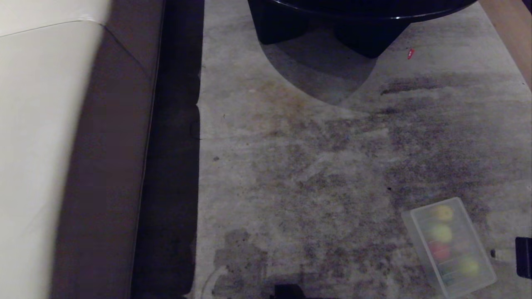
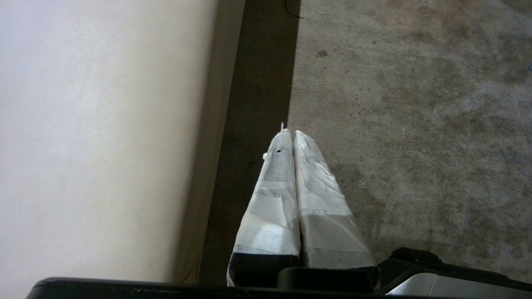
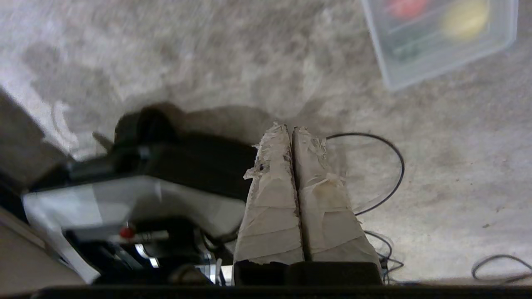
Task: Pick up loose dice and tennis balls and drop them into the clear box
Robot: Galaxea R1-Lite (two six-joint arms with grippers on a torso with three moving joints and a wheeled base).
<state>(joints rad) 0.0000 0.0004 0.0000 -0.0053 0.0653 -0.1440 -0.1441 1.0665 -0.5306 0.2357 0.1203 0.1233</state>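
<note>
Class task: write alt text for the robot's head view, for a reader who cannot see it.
A clear box lies on a mottled grey rug at lower right, holding yellow-green, yellow and red items. A pale sofa fills the left; a dark table sits at the top.

Left hand and right hand each two tapered fingers wrapped in creased whitish tape over black bases, right wrap frayed and stained at tips, black mount bar at 6 o'clock, grey-and-black base housing with small red button, thin black cables.
</note>
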